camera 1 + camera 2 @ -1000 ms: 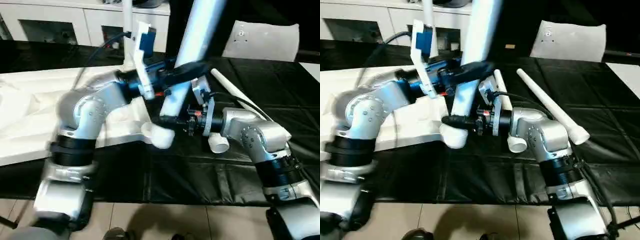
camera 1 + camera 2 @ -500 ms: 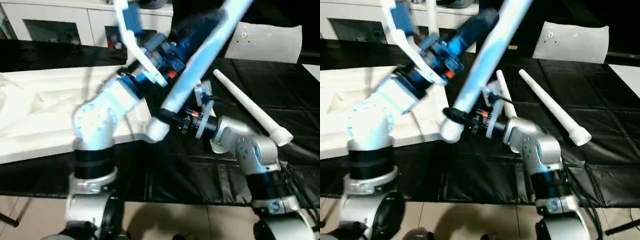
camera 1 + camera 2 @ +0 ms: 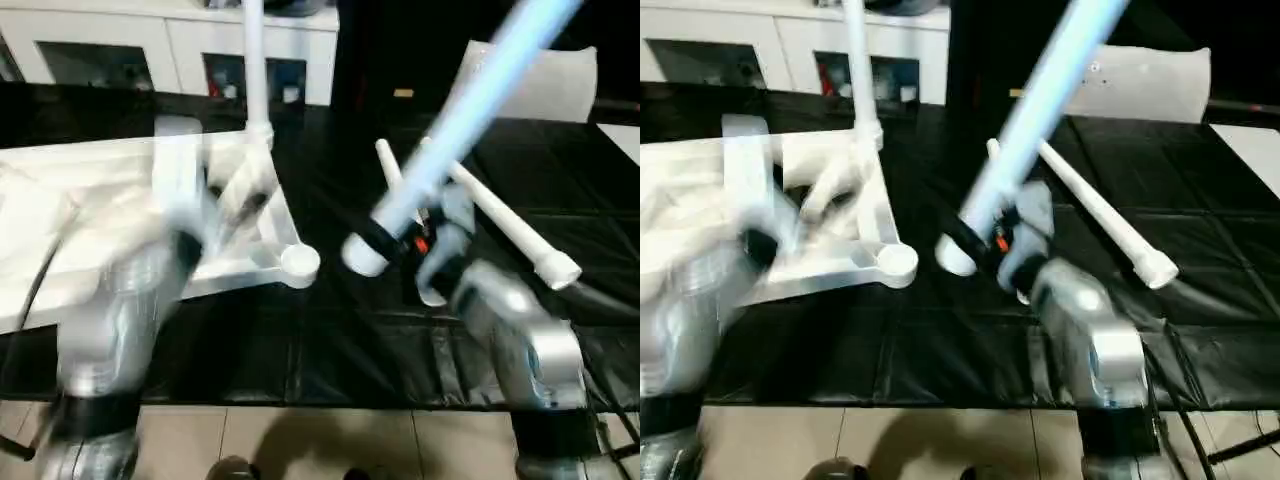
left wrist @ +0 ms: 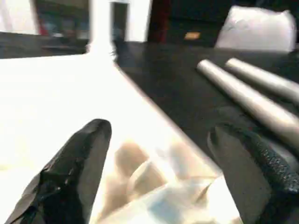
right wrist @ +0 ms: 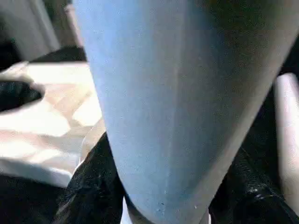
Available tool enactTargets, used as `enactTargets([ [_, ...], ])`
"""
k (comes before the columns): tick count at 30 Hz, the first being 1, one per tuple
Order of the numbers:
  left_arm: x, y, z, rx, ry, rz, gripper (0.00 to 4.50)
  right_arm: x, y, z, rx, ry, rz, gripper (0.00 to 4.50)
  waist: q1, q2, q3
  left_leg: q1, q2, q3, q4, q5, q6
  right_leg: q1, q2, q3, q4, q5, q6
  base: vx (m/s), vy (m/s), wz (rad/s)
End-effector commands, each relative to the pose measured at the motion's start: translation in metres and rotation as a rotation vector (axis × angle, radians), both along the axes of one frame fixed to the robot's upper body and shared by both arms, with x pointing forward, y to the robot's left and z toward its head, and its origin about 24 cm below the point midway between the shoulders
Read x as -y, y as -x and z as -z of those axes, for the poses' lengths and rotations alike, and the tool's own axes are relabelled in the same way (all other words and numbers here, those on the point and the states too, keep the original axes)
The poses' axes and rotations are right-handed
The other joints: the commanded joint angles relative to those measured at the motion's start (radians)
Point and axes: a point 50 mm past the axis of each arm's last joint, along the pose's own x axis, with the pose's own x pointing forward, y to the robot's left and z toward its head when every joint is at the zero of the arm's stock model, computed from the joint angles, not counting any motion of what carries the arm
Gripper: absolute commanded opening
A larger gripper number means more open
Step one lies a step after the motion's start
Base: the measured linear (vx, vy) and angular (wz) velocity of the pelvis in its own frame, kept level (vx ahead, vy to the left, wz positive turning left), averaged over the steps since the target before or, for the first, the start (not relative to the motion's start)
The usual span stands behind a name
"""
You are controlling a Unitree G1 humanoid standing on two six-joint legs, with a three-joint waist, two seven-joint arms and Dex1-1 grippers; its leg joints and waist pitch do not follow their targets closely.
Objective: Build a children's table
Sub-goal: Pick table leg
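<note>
The white tabletop (image 3: 110,215) lies underside up on the left of the black table, one leg (image 3: 254,70) standing upright in its far corner. Its near corner socket (image 3: 299,262) is bare. My right gripper (image 3: 388,238) is shut on a long white leg (image 3: 470,105) near its thick end, and the leg tilts up and to the right, its lower end hanging just right of that socket. Black fingers (image 5: 91,186) clamp the leg (image 5: 173,102) in the right wrist view. My left gripper (image 4: 159,130) hovers open over the tabletop (image 4: 56,98) with nothing in it. Two more legs (image 3: 505,228) lie on the table behind.
A white cabinet with glass doors (image 3: 120,45) stands along the back. A flat white sheet (image 3: 545,85) lies at the back right. The black table's front edge (image 3: 330,405) runs above the tiled floor.
My left gripper has let go of the leg, opened and pulled back left over the tabletop. The right gripper has swung the leg to lean right, its lower end moving off the corner socket.
</note>
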Motion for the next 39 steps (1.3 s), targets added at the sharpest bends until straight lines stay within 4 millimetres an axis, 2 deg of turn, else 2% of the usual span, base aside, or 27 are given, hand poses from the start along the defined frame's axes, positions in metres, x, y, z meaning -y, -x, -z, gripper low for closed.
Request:
enactTargets([
  [1,-0.004,0.003,0.004,0.022,-0.048,-0.047,3.81,0.001,0.004,-0.011,0.055,0.006,0.044,1.91,-0.006,0.020,-0.076,0.011,0.028,-0.013,-0.076,-0.244,-0.032,0.047,-0.068,0.049,-0.100,-0.399,-0.046,0.000,0.000,0.00],
  [2,-0.002,0.007,0.008,0.017,-0.069,-0.026,3.81,0.002,0.006,-0.009,0.039,0.004,0.039,1.91,-0.009,0.015,-0.076,0.013,0.028,-0.014,-0.077,-0.263,-0.032,0.045,-0.066,0.047,-0.102,-0.428,-0.032,0.000,0.000,0.00],
  [3,-0.002,0.007,0.008,0.017,-0.069,-0.026,3.81,0.002,0.006,-0.009,0.039,0.004,0.039,1.91,-0.007,0.020,-0.074,0.017,0.028,-0.014,-0.077,-0.277,-0.029,0.040,-0.066,0.048,-0.106,-0.447,-0.022,0.000,0.000,0.00],
  [4,0.001,0.008,0.009,0.019,-0.074,-0.006,3.81,0.001,0.008,-0.008,0.031,-0.015,0.035,1.91,-0.010,0.018,-0.070,0.020,0.027,-0.014,-0.077,-0.303,-0.026,0.034,-0.065,0.046,-0.112,-0.474,-0.016,0.000,0.000,0.00],
  [7,0.010,0.008,0.008,0.024,-0.084,0.083,3.81,-0.001,0.010,-0.002,0.020,-0.023,0.035,1.91,-0.009,0.016,-0.067,0.022,0.026,-0.020,-0.082,-0.336,-0.026,0.037,-0.070,0.041,-0.121,-0.532,-0.001,0.000,0.000,0.00],
  [11,0.011,0.009,0.009,0.032,-0.117,0.123,3.81,-0.001,0.008,0.002,-0.002,-0.021,0.058,1.91,-0.014,0.018,-0.068,0.019,0.027,-0.021,-0.085,-0.335,-0.030,0.037,-0.071,0.044,-0.118,-0.504,-0.006,0.000,0.000,0.00],
  [12,0.010,0.010,0.011,0.024,-0.118,0.110,3.81,0.000,0.008,0.003,-0.005,-0.015,0.066,1.91,-0.014,0.026,-0.069,0.022,0.026,-0.021,-0.083,-0.339,-0.032,0.035,-0.071,0.045,-0.117,-0.497,-0.012,0.000,0.000,0.00],
  [17,0.011,0.013,0.011,0.040,-0.090,0.046,3.81,0.003,0.009,0.005,-0.039,-0.029,0.094,1.91,-0.020,0.028,-0.073,0.016,0.025,-0.019,-0.081,-0.310,-0.027,0.041,-0.068,0.047,-0.111,-0.443,-0.028,0.000,0.000,0.00],
  [18,0.011,0.013,0.011,0.039,-0.084,0.037,3.81,0.003,0.010,0.005,-0.043,-0.033,0.093,1.91,-0.021,0.025,-0.075,0.014,0.025,-0.018,-0.080,-0.301,-0.024,0.043,-0.067,0.048,-0.108,-0.420,-0.036,0.000,0.000,0.00],
  [19,0.013,0.015,0.010,0.046,-0.049,0.036,3.81,0.002,0.011,0.005,-0.048,-0.033,0.100,1.91,-0.023,0.034,-0.075,0.013,0.025,-0.019,-0.080,-0.293,-0.024,0.044,-0.067,0.049,-0.104,-0.402,-0.044,0.000,0.000,0.00],
  [20,0.014,0.016,0.010,0.044,-0.038,0.032,3.81,0.002,0.013,0.005,-0.050,-0.033,0.102,1.91,-0.026,0.031,-0.076,0.012,0.026,-0.018,-0.080,-0.288,-0.024,0.045,-0.066,0.049,-0.104,-0.390,-0.047,0.000,0.000,0.00],
  [23,0.017,0.020,0.013,0.026,-0.024,0.010,3.81,0.003,0.018,0.007,-0.056,-0.028,0.110,1.91,-0.012,0.020,-0.081,-0.012,0.013,-0.004,-0.060,-0.202,0.053,0.069,-0.119,0.084,-0.110,-0.420,-0.087,0.000,0.000,0.00],
  [25,0.018,0.021,0.012,0.026,-0.033,-0.002,3.81,0.003,0.020,0.006,-0.059,-0.032,0.113,1.91,0.017,0.019,-0.085,-0.033,0.021,-0.027,-0.004,-0.095,0.135,0.089,-0.211,0.140,-0.137,-0.461,-0.120,0.000,0.000,0.00],
  [26,0.018,0.021,0.011,0.033,-0.042,-0.002,3.81,0.002,0.021,0.006,-0.060,-0.033,0.113,1.91,0.022,0.020,-0.083,-0.037,0.027,-0.035,0.003,-0.086,0.142,0.088,-0.219,0.144,-0.139,-0.464,-0.135,0.000,0.000,0.00],
  [27,0.018,0.021,0.010,0.037,-0.046,-0.017,3.81,0.003,0.022,0.007,-0.062,-0.030,0.117,1.91,0.023,0.038,-0.079,-0.024,0.045,-0.043,-0.021,-0.079,0.137,0.073,-0.192,0.119,-0.132,-0.451,-0.174,0.000,0.069,-0.01],
  [28,0.018,0.021,0.010,0.037,-0.046,-0.029,3.81,0.003,0.022,0.007,-0.063,-0.027,0.120,1.91,0.002,0.057,-0.083,0.018,0.056,-0.026,-0.066,-0.110,0.080,0.036,-0.070,0.056,-0.091,-0.329,-0.176,-0.014,0.063,0.05],
  [29,0.017,0.020,0.009,0.040,-0.046,-0.037,3.81,0.003,0.022,0.008,-0.065,-0.028,0.121,1.91,-0.015,0.063,-0.081,0.025,0.065,-0.037,-0.078,-0.154,0.030,0.028,-0.031,0.043,-0.073,-0.252,-0.150,-0.014,0.063,0.05],
  [30,0.017,0.020,0.006,0.047,-0.029,-0.048,3.81,0.003,0.023,0.008,-0.071,-0.032,0.126,1.91,-0.024,0.080,-0.080,0.036,0.112,-0.071,-0.110,-0.293,-0.076,0.033,-0.011,0.028,-0.054,-0.150,-0.098,-0.030,0.051,0.08],
  [31,0.017,0.020,0.006,0.047,-0.025,-0.054,3.81,0.003,0.023,0.008,-0.073,-0.032,0.128,1.91,-0.029,0.086,-0.079,0.047,0.151,-0.092,-0.134,-0.359,-0.104,0.030,-0.007,0.015,-0.037,-0.125,-0.081,0.000,0.000,0.00],
  [32,0.017,0.019,0.004,0.048,-0.023,-0.062,3.81,0.003,0.023,0.009,-0.077,-0.033,0.129,1.91,-0.035,0.082,-0.072,0.038,0.226,-0.110,-0.189,-0.463,-0.063,0.022,-0.015,-0.009,0.049,-0.100,-0.044,0.000,0.000,0.00],
  [33,0.017,0.019,0.004,0.048,-0.023,-0.063,3.81,0.003,0.024,0.009,-0.077,-0.033,0.129,1.91,-0.035,0.082,-0.072,0.038,0.226,-0.110,-0.189,-0.463,-0.063,0.022,-0.015,-0.009,0.049,-0.100,-0.044,-0.033,-0.056,0.17],
  [34,0.016,0.019,0.004,0.043,-0.032,-0.074,3.81,0.003,0.024,0.011,-0.081,-0.031,0.129,1.91,-0.027,0.077,-0.067,0.034,0.194,-0.071,-0.180,-0.533,0.028,0.016,-0.035,0.009,0.063,-0.123,-0.049,-0.017,-0.131,0.14],
  [35,0.015,0.019,0.004,0.043,-0.035,-0.081,3.81,0.003,0.024,0.011,-0.083,-0.028,0.127,1.91,-0.032,0.069,-0.073,0.034,0.160,-0.062,-0.159,-0.525,0.045,0.027,-0.051,0.030,0.042,-0.122,-0.056,-0.017,-0.131,0.14],
  [36,0.015,0.019,0.004,0.041,-0.037,-0.083,3.81,0.003,0.024,0.012,-0.085,-0.026,0.126,1.91,-0.021,0.020,-0.074,-0.004,0.013,0.007,-0.044,-0.438,0.011,0.035,-0.076,0.064,-0.084,-0.321,-0.064,-0.029,-0.147,0.00],
  [37,0.015,0.020,0.004,0.037,-0.047,-0.082,3.81,0.003,0.024,0.013,-0.086,-0.023,0.124,1.91,0.006,0.021,-0.070,0.006,-0.016,0.007,0.006,-0.345,0.000,0.022,-0.123,0.079,-0.123,-0.561,-0.008,-0.060,-0.129,-0.10],
  [38,0.015,0.020,0.004,0.035,-0.053,-0.080,3.81,0.003,0.024,0.013,-0.087,-0.022,0.123,1.91,0.016,-0.010,-0.075,-0.016,-0.005,-0.011,0.040,-0.157,0.012,0.027,-0.151,0.114,-0.145,-0.903,0.145,-0.060,-0.129,-0.10],
  [39,0.015,0.021,0.005,0.034,-0.057,-0.081,3.81,0.002,0.024,0.014,-0.090,-0.021,0.122,1.91,0.020,-0.006,-0.081,-0.037,-0.003,-0.016,0.026,-0.092,-0.008,0.033,-0.140,0.103,-0.136,-0.955,0.184,-0.057,-0.106,-0.13],
])
